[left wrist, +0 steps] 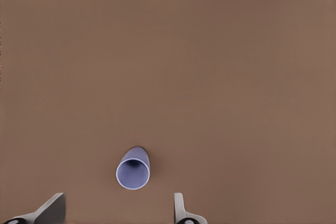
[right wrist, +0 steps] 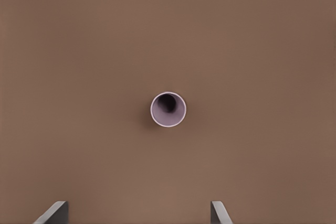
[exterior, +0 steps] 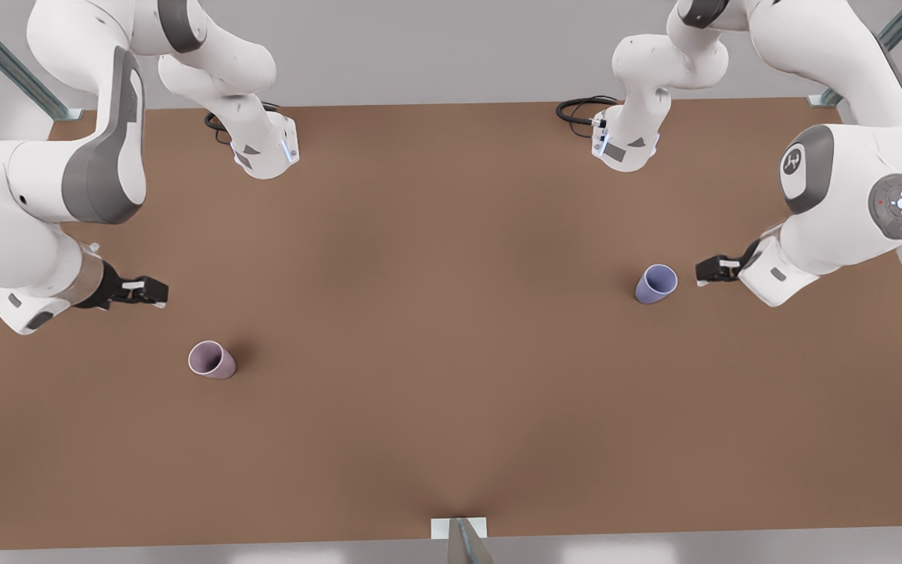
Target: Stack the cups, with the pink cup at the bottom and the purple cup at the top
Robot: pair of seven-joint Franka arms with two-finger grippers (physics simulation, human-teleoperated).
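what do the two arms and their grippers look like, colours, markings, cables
Both arms are glossy white rounded shells with grey joint bands and round grey caps with lit dots. The left gripper, near the purple cup, and the right gripper, near the pink cup, are black with pale grey jaws. Black cables loop at both bases.
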